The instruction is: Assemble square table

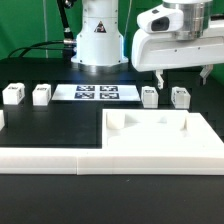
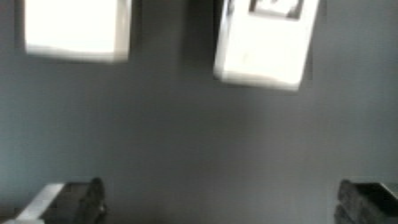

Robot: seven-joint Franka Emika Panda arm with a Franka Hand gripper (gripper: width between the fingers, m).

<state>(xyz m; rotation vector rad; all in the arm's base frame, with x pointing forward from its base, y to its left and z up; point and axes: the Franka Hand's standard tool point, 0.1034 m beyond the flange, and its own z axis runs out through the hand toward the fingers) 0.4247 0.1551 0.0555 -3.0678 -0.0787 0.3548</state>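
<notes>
The square tabletop (image 1: 150,140), a white rimmed slab, lies at the front on the exterior view's right. Two white tagged legs (image 1: 149,96) (image 1: 180,96) lie just behind it. Two more legs (image 1: 12,94) (image 1: 41,94) lie at the exterior view's left. My gripper (image 1: 183,75) hangs open and empty above the two legs on the right. In the wrist view its dark fingertips (image 2: 71,202) stand wide apart around the gripper's middle (image 2: 221,205), with the same two legs (image 2: 80,30) (image 2: 267,45) blurred on the black table beyond them.
The marker board (image 1: 95,93) lies flat at the back centre, in front of the robot base (image 1: 98,40). A long white border bar (image 1: 45,158) runs across the table, with bare black table in front of it.
</notes>
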